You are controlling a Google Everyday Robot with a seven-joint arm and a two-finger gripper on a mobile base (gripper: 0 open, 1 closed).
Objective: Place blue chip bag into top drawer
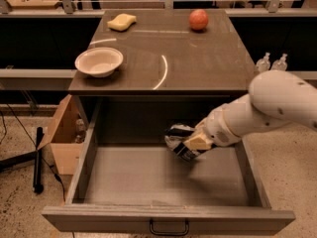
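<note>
The top drawer [163,219] is pulled wide open below the grey cabinet top, its flat front panel and small dark handle [169,228] near the bottom edge. My gripper [190,143] reaches in from the right on a white arm and is starting to open on the blue chip bag [177,140], a crumpled dark bag with white lettering. The bag hangs above the drawer floor, right of the middle and toward the back. Its shadow falls on the floor below it.
On the cabinet top [198,58] are a white bowl [99,61] at front left, a yellow sponge [122,22] at back left and a red apple [198,19] at back right. An open cardboard box [62,138] stands left of the drawer. Two bottles [271,62] stand at right.
</note>
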